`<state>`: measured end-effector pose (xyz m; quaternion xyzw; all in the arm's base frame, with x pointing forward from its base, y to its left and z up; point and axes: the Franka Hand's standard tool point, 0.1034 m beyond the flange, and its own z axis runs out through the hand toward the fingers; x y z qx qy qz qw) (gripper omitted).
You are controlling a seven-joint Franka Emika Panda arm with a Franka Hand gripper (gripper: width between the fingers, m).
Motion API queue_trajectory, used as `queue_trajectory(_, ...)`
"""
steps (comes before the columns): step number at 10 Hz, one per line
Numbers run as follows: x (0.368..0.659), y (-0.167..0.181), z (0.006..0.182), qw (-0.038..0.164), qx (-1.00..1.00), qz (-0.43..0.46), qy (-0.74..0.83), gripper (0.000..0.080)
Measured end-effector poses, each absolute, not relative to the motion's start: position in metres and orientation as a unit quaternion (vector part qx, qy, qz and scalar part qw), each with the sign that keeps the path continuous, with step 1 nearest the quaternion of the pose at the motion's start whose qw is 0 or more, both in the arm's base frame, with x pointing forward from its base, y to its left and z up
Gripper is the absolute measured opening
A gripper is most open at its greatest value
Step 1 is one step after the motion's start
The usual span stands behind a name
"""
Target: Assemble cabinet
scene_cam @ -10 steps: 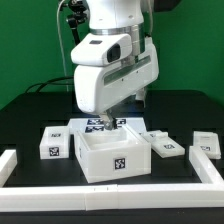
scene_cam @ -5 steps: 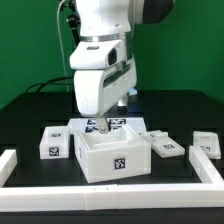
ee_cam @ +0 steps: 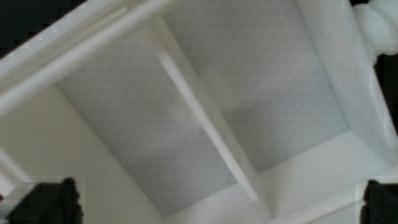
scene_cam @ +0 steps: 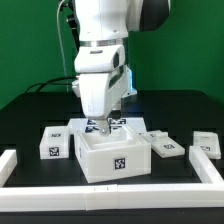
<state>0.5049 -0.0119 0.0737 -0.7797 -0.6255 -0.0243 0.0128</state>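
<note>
The cabinet is a white hollow box in the middle of the table, open side up, with a black-and-white tag on its front face. My gripper hangs just above the box's far rim, its visible fingertip in front of that rim. In the wrist view the cabinet's white inner walls and ribs fill the picture. My gripper is there too, with one dark fingertip at each side, far apart and holding nothing.
The marker board lies flat behind the cabinet. Small white tagged parts lie at the exterior view's left and right, with another at the far right. White border rails run along the front and left.
The wrist has turned and shifted slightly to the exterior view's left above the cabinet. The cabinet and loose parts have not moved.
</note>
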Motion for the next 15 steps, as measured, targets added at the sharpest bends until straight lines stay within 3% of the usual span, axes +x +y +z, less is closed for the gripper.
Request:
queue_trajectory(3, 0.499, -0.01, 0.069, -0.009, -0.681, -0.015, -0.732, 0.0798)
queue_trajectory(9, 0.493, -0.017, 0.066, -0.012, -0.632, -0.012, -0.775, 0.0798)
queue_trajectory(12, 0.469, -0.015, 0.051, -0.011, -0.592, -0.013, -0.806, 0.0798)
queue_trajectory(15, 0.469, -0.016, 0.051, -0.009, -0.597, -0.012, -0.802, 0.0798)
